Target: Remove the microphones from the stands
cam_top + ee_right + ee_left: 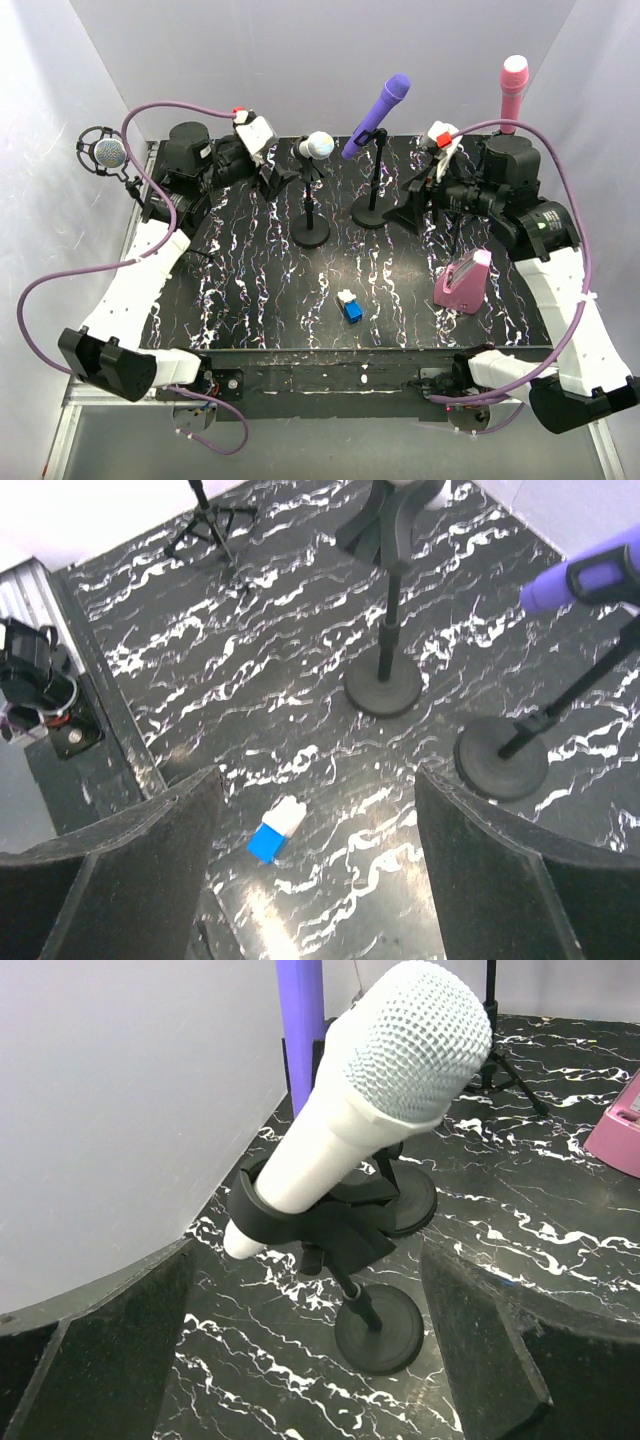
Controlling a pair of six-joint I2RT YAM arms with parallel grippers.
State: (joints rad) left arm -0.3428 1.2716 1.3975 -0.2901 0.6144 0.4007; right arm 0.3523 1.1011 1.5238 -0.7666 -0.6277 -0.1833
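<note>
White microphone point(315, 146) at 12 o'clock of the marbled black table point(250, 300), seated tilted in the black clip point(300, 1222) of a round-base stand point(311, 234). Counted from above, four microphones: that one; purple microphone point(377, 114) on a second round-base stand point(369, 214) just at its 3 o'clock; pink microphone point(513, 88) at 2 o'clock behind the right arm; mesh-headed microphone point(107, 153) in a ring mount at 10 o'clock, beyond the table edge. One pink box point(463, 280) at 4 o'clock, one blue-and-white block point(350, 306) at 6 o'clock. Left gripper point(274, 178) just at 9 o'clock of the white microphone, not touching it; right gripper point(412, 206) at 3 o'clock of the purple one's stand.

Given by the left wrist camera alone: grille mesh close up, clip wrapped around the lower body, tail end poking out beneath, left fingers point(110, 1360) spread wide to either side, gripping nothing. Given by the right wrist camera: right fingers point(480, 860) also wide and empty, block on the table between them in frame, both round bases at 1 o'clock. Thin tripod foot point(212, 525) plain in both wrist views, hard to pick out from above.
</note>
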